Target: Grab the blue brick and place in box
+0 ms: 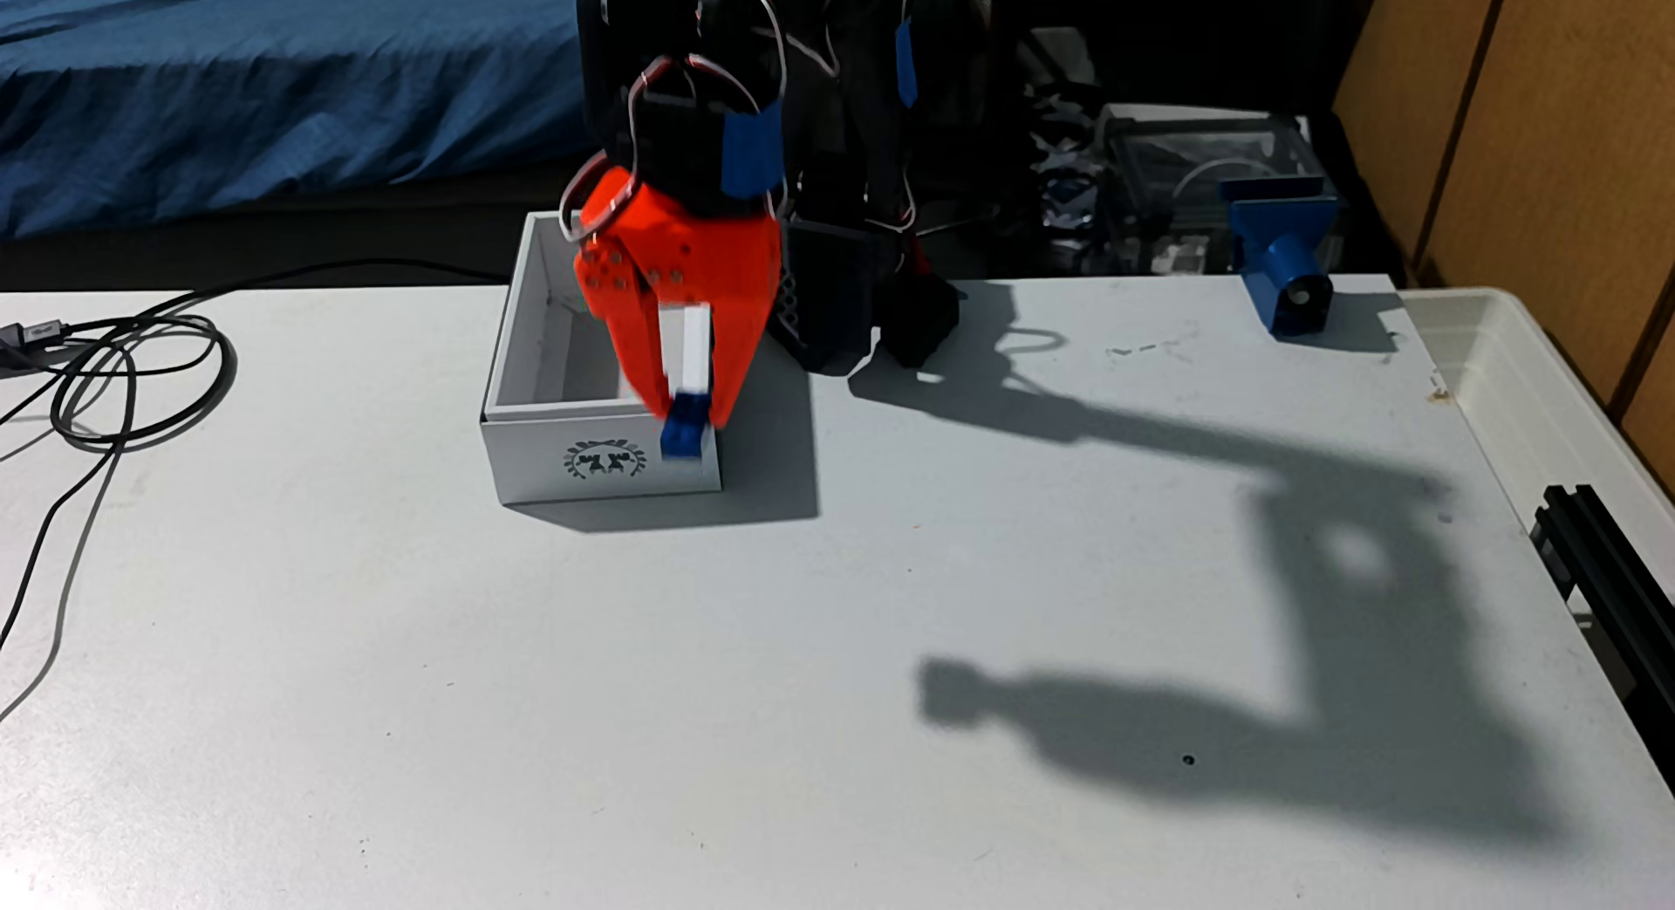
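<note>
My orange gripper (pixel 687 416) points down at the near right corner of the white box (pixel 544 461), the one with a dark wreath emblem on its front wall. The small blue brick (pixel 682 434) sits between the fingertips and sticks out a little below them. In this fixed view it overlaps the top of the box's front wall. The fingers close in on the brick from both sides. The picture is slightly blurred at the tips. The box's inside looks bare where it shows.
The arm's black base (pixel 843 321) stands just right of the box. A blue plastic mount (pixel 1287 276) sits at the table's far right, beside a translucent tub (pixel 1541 384). Black cables (pixel 118 375) loop at the left edge. A black rail (pixel 1604 557) runs along the right edge.
</note>
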### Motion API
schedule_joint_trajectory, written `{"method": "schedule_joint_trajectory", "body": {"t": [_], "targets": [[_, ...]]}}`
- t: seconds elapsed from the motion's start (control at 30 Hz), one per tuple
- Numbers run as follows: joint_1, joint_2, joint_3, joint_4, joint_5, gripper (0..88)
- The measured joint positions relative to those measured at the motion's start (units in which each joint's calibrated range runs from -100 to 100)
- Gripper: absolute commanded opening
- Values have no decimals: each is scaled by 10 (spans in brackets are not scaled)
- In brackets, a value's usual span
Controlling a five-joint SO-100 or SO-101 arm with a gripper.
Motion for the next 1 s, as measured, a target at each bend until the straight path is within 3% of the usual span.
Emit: {"method": "schedule_joint_trajectory", "body": {"t": [0.6, 1.0], "targets": [[158, -420, 460, 0, 127, 10], [301, -477, 554, -116, 219, 9]]}}
